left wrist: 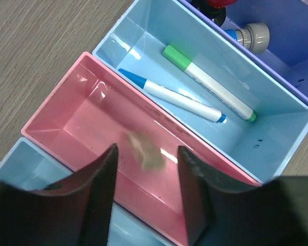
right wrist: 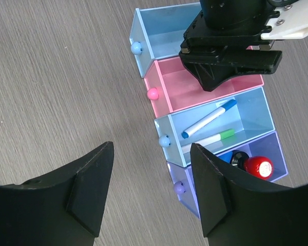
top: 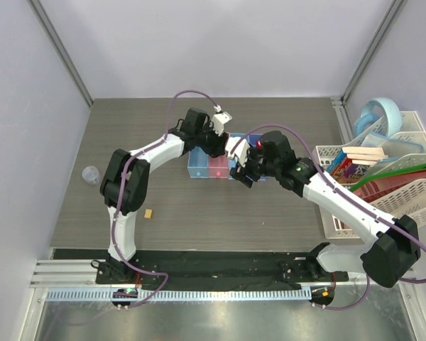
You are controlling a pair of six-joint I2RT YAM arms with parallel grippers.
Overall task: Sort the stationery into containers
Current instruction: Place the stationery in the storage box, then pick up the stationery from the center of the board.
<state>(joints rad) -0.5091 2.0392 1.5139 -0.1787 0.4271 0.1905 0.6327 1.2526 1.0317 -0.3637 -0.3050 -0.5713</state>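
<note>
Position: left gripper [left wrist: 147, 150] hangs over pink bin [left wrist: 66, 118], jaws apart and gripping nothing, blurred pale eraser [left wrist: 143, 154] loose directly beneath; tan block [top: 149, 213] nearest this arm.

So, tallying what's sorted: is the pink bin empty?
Not empty: the left wrist view shows one small, blurred tan item lying or dropping inside the pink bin.

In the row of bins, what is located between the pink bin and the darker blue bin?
A light blue bin stands there, holding a blue-capped pen and a green-tipped pen; the right wrist view shows it clearly.
</note>
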